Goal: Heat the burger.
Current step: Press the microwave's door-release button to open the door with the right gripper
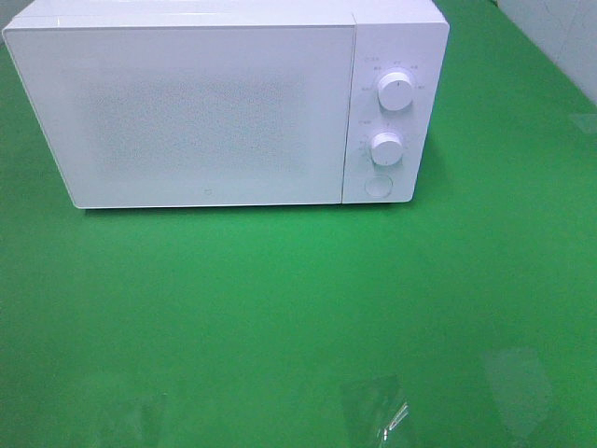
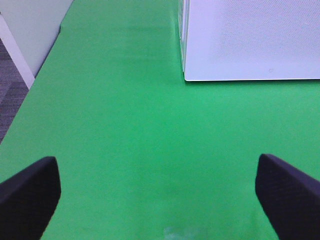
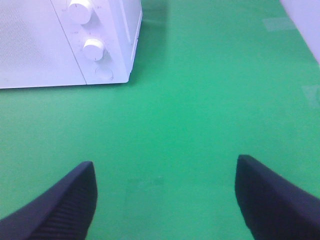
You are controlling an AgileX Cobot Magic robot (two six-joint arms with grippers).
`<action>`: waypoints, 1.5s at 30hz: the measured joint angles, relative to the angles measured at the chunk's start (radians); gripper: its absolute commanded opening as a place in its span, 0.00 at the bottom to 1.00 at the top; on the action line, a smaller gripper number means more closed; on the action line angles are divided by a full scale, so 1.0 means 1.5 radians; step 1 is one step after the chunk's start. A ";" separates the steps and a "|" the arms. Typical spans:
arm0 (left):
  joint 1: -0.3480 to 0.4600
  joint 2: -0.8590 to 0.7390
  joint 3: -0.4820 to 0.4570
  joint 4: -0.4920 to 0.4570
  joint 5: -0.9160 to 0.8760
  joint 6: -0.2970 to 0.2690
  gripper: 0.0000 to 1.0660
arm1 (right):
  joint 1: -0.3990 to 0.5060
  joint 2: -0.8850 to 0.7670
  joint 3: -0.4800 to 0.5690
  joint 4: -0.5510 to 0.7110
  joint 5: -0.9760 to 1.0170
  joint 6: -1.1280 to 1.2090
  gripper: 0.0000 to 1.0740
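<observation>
The burger is out of view in every frame. A white microwave (image 1: 224, 103) stands at the back of the green table with its door shut; its lower front corner (image 2: 250, 40) shows in the left wrist view and its control side (image 3: 65, 45) in the right wrist view. Two round knobs (image 1: 395, 91) and a round button (image 1: 378, 186) sit on its right panel. My left gripper (image 2: 160, 200) is open above bare green cloth, nothing between its fingers (image 2: 27, 197). My right gripper (image 3: 165, 200) is open too, empty, with dark fingers (image 3: 60, 207) wide apart. Neither gripper appears in the exterior high view.
The green table cover (image 1: 298, 308) spreads in front of the microwave. A pale wall (image 2: 30, 30) and the table's left edge border the left side. Clear tape patches (image 1: 378, 406) glint near the front edge. A white wall (image 1: 560, 37) rises at the back right.
</observation>
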 measured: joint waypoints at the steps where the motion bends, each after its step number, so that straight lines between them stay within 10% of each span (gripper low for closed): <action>1: 0.000 0.000 0.000 0.000 0.000 0.000 0.92 | -0.012 -0.020 0.002 0.000 -0.003 0.000 0.69; 45: 0.000 0.000 0.000 0.000 0.000 0.000 0.92 | -0.021 -0.023 0.013 0.000 -0.120 0.000 0.69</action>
